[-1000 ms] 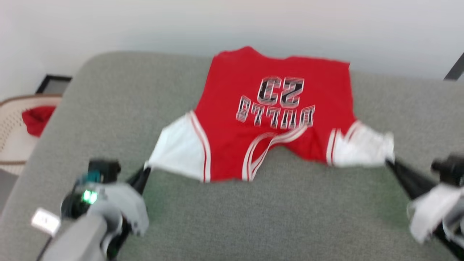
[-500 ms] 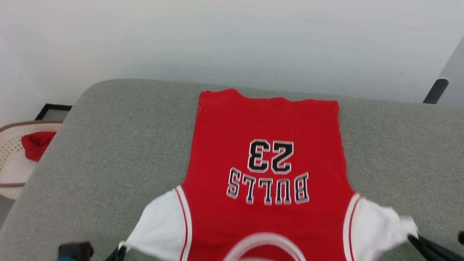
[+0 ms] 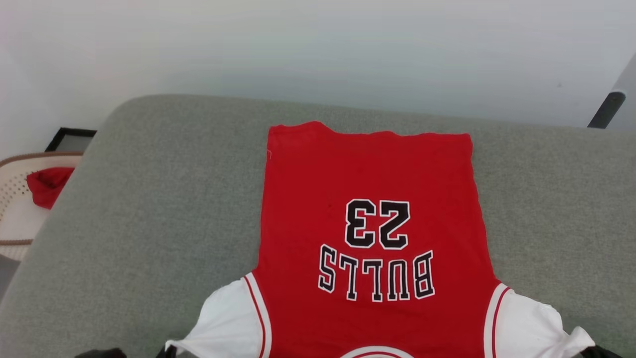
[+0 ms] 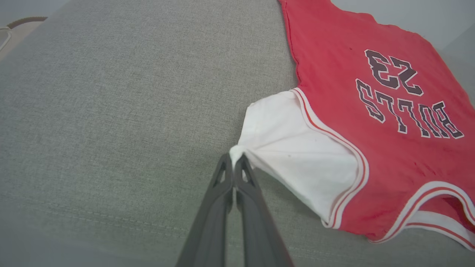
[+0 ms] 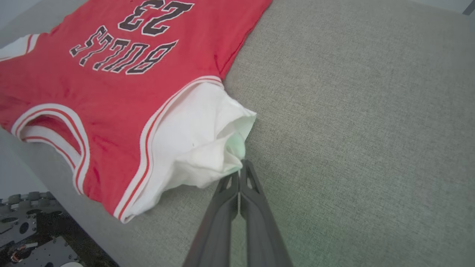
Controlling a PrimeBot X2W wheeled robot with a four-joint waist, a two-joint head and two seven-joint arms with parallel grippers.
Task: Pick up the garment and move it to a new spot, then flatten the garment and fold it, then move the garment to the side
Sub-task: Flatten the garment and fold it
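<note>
- Head view: the red jersey [image 3: 367,199] lies flat on a grey fabric cushion [image 3: 149,209], centre to lower right of the frame; its hem points to the top of the frame, and the black "23" and "BULLS" lettering reads upside down
- Its two white sleeves spread toward the lower corners; the collar trim [image 3: 376,352] is cut by the bottom edge
- At the left edge, off the cushion and well apart from the jersey, a pale perforated basket [image 3: 12,223] holds a small red cloth [image 3: 47,184]; a black frame [image 3: 69,140] sits just above it; a dark bar [image 3: 603,110] slants at the upper right against the pale wall [image 3: 318,44]
- Left wrist view: the left gripper [image 4: 233,160] rises from the bottom centre, fingers pressed together on the bunched tip of a white sleeve [image 4: 297,148]; the jersey body fills the upper right; the basket rim shows at the upper left corner
- Right wrist view: the right gripper [image 5: 239,168] is likewise pinched tight on the crumpled end of the other white sleeve [image 5: 196,141]; the jersey spreads across the upper left, its striped collar lying at the cushion's near edge; dark perforated metal plating [image 5: 29,230] shows at the lower left
</note>
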